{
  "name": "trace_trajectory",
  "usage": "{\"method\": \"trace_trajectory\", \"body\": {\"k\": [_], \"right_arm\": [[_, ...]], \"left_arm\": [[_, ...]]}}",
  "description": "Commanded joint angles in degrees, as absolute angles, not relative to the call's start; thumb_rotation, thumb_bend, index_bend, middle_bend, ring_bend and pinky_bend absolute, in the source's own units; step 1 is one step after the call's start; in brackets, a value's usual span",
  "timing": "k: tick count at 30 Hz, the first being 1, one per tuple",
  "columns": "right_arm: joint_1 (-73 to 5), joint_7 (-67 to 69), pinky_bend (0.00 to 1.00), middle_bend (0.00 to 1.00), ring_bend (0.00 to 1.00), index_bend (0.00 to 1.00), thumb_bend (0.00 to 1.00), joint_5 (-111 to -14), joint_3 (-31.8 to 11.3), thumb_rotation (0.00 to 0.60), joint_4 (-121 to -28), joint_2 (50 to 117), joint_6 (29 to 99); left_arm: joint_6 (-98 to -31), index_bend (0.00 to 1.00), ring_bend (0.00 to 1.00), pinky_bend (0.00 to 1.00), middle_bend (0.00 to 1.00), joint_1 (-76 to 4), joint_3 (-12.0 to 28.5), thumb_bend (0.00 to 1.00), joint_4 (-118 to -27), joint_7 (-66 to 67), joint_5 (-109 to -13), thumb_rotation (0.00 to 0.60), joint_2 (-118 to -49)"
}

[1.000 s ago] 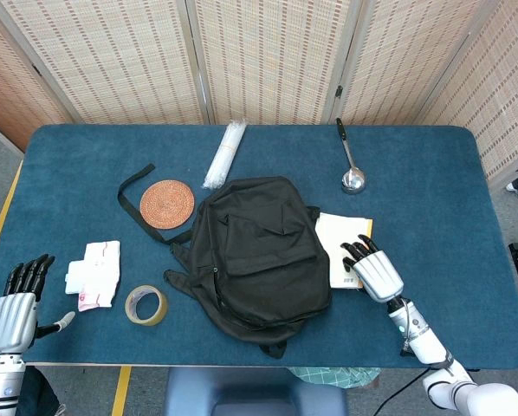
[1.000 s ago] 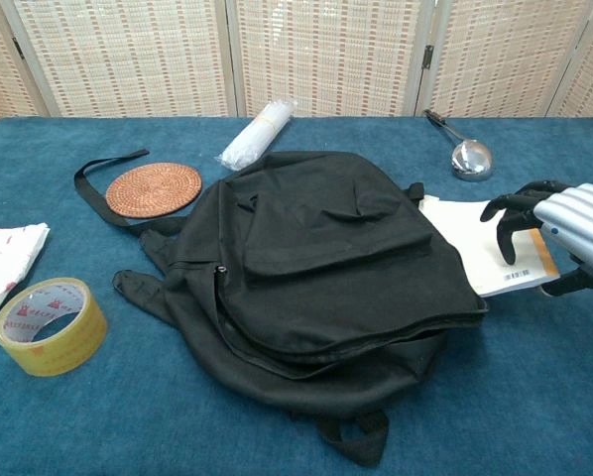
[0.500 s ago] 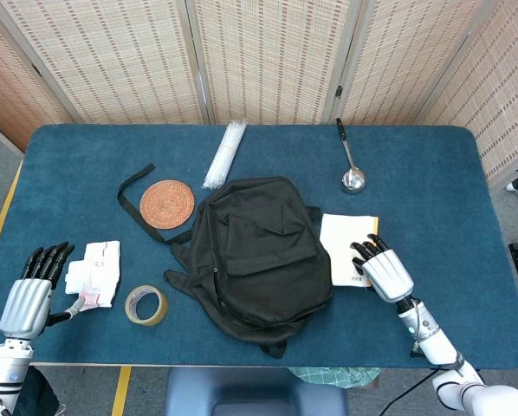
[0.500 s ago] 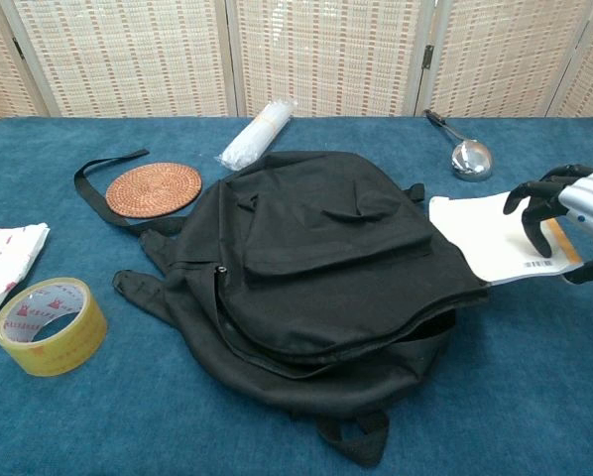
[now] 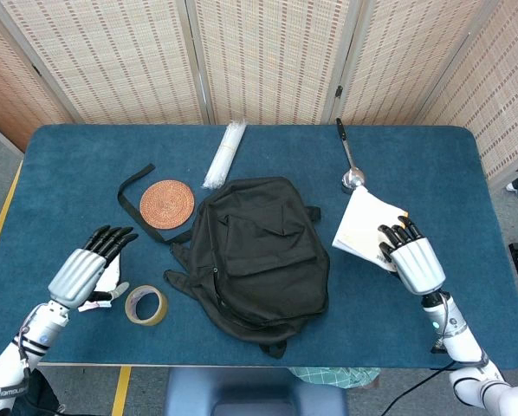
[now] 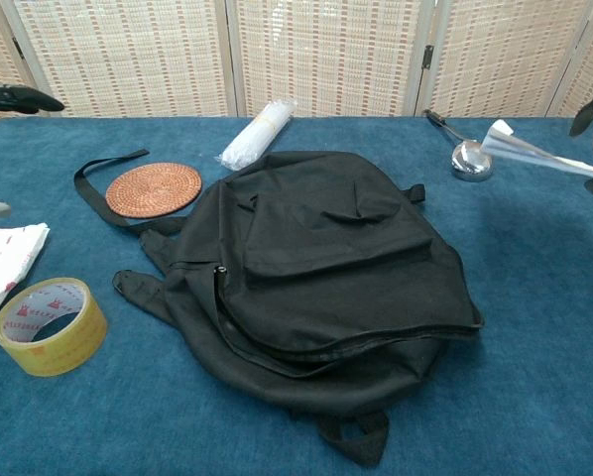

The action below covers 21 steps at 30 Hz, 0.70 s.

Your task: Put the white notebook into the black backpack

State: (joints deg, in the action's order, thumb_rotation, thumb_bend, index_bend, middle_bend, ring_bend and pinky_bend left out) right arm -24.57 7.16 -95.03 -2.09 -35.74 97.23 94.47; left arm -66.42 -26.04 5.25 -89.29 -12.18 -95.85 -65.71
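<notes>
On the table: one black backpack (image 5: 259, 251), one white notebook (image 5: 363, 227), one woven coaster (image 5: 167, 202), one roll of yellow tape (image 5: 145, 305), one metal ladle (image 5: 350, 159), one clear plastic-wrapped bundle (image 5: 224, 154), and one white tissue packet (image 6: 4, 258).

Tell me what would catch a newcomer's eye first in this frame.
The black backpack lies flat in the middle of the blue table. To its right, the right robot hand holds the white notebook lifted off the cloth and tilted, near the metal ladle. On the other side the left robot hand hangs with fingers spread above the white packet, next to the yellow tape roll.
</notes>
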Motion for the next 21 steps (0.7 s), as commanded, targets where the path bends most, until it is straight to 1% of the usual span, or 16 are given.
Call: {"method": "trace_trajectory", "body": {"k": [1,7,11,16,21], "right_arm": [[-26.14,3.56,0.25,0.38,0.39,0.79,0.50,-95.72,-3.88,0.600,-41.78,92.98,97.12],[-28.35,-3.21,0.25,0.38,0.39,0.79,0.50,-97.48,-5.53,0.600,-54.04,86.18,97.69],[-29.30,-6.77,0.25,0.38,0.39,0.79,0.50,-98.52,-6.06,0.600,-59.76,83.25,96.90],[-30.04,-9.37,0.25,0.38,0.39,0.79,0.50,-99.12,-6.70,0.600,-64.21,81.34,95.76],[-30.49,-10.61,0.25,0.38,0.39,0.79,0.50,-99.37,-6.94,0.600,-65.59,80.98,94.42]], "left_arm": [[-62.95,0.14,0.10,0.00,0.09,-29.93,4.87,0.34,-89.63,-15.14,-98.37,0.600,-65.19],[-57.75,0.15,0.10,0.00,0.09,-35.72,3.77,0.33,-89.24,-16.29,-100.80,0.600,-67.61],[-56.24,0.16,0.10,0.00,0.09,-37.98,3.00,0.33,-89.55,-15.42,-101.79,0.600,-69.55],[-53.98,0.16,0.10,0.00,0.09,-40.68,1.97,0.33,-89.64,-12.45,-103.08,0.600,-72.50],[-51.08,0.16,0.10,0.00,0.09,-43.71,2.25,0.33,-90.03,-11.05,-101.95,0.600,-76.31]]}}
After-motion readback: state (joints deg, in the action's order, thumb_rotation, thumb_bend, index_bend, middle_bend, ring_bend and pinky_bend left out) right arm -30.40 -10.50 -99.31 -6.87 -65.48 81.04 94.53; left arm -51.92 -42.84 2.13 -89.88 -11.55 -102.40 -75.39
